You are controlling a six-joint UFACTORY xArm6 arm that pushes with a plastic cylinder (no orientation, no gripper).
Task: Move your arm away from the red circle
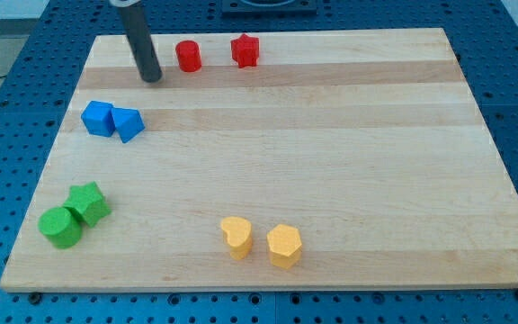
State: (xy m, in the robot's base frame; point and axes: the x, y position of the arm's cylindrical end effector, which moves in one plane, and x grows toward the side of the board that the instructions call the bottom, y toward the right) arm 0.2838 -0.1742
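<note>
The red circle (188, 56) stands near the top edge of the wooden board (331, 162), left of centre. My tip (152, 77) rests on the board a short way to the left of the red circle and slightly lower, apart from it. The dark rod rises from there to the view's top. A red star-shaped block (245, 50) sits just right of the red circle.
A blue cube (98, 118) and a blue triangular block (129, 124) touch each other below my tip at the left. A green star (88, 202) and green cylinder (60, 227) sit at lower left. A yellow heart (236, 238) and yellow hexagon (284, 246) sit at bottom centre.
</note>
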